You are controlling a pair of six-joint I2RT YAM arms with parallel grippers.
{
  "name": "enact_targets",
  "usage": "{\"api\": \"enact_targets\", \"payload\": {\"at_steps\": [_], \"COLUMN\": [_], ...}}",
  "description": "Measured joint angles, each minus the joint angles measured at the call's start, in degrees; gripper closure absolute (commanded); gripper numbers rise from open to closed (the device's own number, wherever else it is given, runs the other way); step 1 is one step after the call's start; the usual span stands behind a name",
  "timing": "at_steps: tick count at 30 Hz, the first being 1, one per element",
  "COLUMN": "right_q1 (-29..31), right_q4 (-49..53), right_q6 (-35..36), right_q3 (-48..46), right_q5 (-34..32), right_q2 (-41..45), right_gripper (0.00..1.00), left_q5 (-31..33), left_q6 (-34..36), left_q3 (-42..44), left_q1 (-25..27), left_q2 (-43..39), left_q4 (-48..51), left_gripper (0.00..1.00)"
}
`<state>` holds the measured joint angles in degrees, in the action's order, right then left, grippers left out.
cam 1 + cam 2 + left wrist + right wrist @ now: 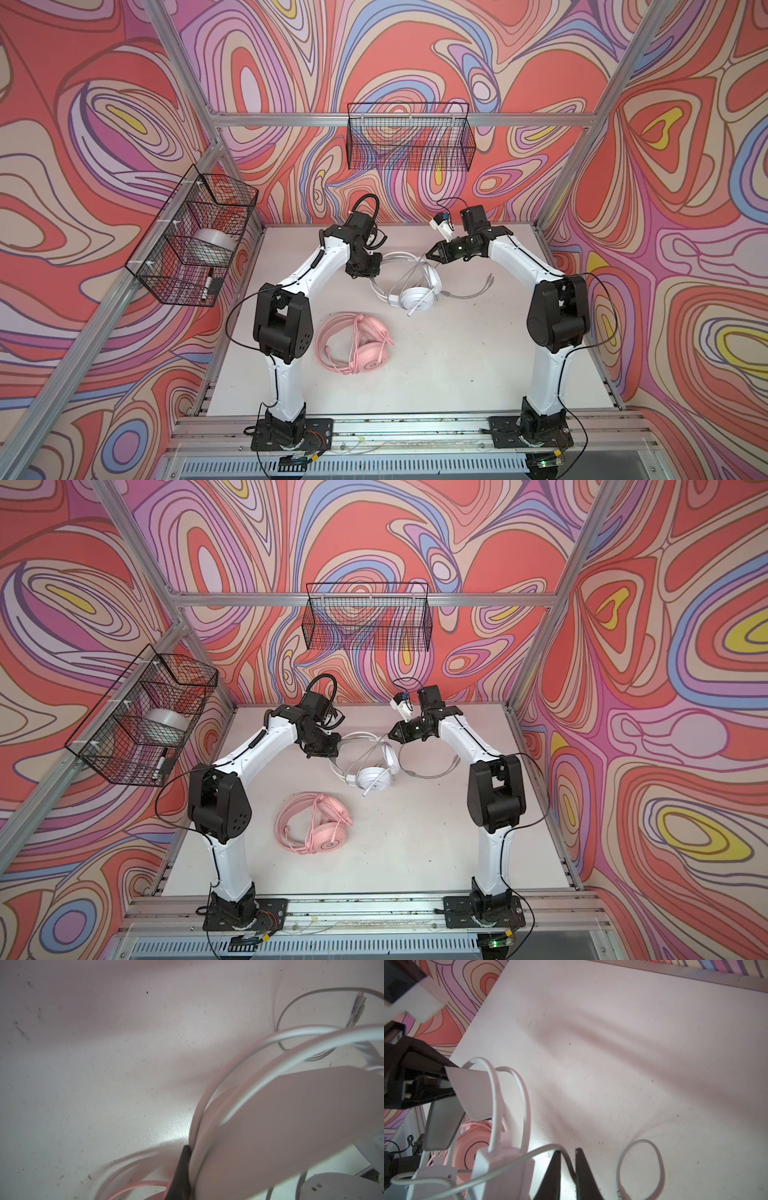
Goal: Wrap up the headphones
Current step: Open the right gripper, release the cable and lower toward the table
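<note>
The white headphones [415, 297] [372, 777] lie at the middle back of the table, one earcup flat. My left gripper [376, 266] [336, 746] [193, 1151] is shut on their headband [280, 1118], holding it raised. My right gripper [428, 254] [390, 732] [568, 1152] hovers just right of the headband, jaws slightly apart. The grey-white cable [508, 1164] runs loosely through the gap between them. The rest of the cable curls in a loop [639, 1142] [469, 293] on the table to the right. The pink headphones [370, 357] [328, 839] lie nearer the front with their pink cable bundled on them.
A black wire basket [191, 237] on the left wall holds a tape roll [212, 245] and a marker [208, 284]. Another wire basket [411, 141] hangs on the back wall. Aluminium frame posts stand at the table's corners.
</note>
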<state>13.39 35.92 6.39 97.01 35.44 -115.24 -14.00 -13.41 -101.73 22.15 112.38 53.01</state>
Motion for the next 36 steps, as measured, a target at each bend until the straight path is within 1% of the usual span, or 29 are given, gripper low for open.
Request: {"api": "enact_targets", "payload": {"at_steps": [5, 11, 17, 20, 24, 27, 29, 36], "right_q1": [-1.11, -1.81, -1.84, -1.84, -1.86, -1.84, -1.84, -1.84], "right_q4": [-1.84, -2.99, -2.45, -1.01, 2.78, 4.96, 6.12, 8.9], "right_q6": [-1.4, -2.75, -2.1, -0.57, 2.21, 4.66, 6.47, 13.97], "right_q3": [-1.49, -1.86, -3.67, -5.03, -5.92, -6.6, -7.52, -13.16], "right_q5": [-0.72, -1.68, -4.98, -8.31, -13.42, -16.11, -16.87, -16.92], "right_q2": [-1.68, -2.86, -2.97, -2.97, -2.97, -2.97, -2.97, -2.08], "right_gripper": [0.73, 0.72, 0.69, 0.65, 0.64, 0.62, 0.58, 0.52], "left_q5": [-1.95, -3.02, -3.56, -3.65, -3.8, -3.63, -3.3, -2.45], "left_q6": [1.42, 2.21, 2.23, 2.21, 2.25, 2.29, 2.47, 2.71], "left_q3": [0.26, 0.26, 0.26, 0.26, 0.26, 0.04, -0.68, -2.56], "left_q1": [0.0, 0.0, -0.02, -0.02, -0.02, -0.02, -0.02, -0.02], "left_q2": [-0.63, -1.2, -1.38, -1.38, -1.38, -1.36, -1.31, -1.27], "left_q4": [0.83, 1.36, 1.38, 1.4, 1.9, 3.28, 4.59, 6.54], "left_gripper": [1.0, 1.0, 1.0, 1.0, 1.0, 1.0, 1.0, 1.0]}}
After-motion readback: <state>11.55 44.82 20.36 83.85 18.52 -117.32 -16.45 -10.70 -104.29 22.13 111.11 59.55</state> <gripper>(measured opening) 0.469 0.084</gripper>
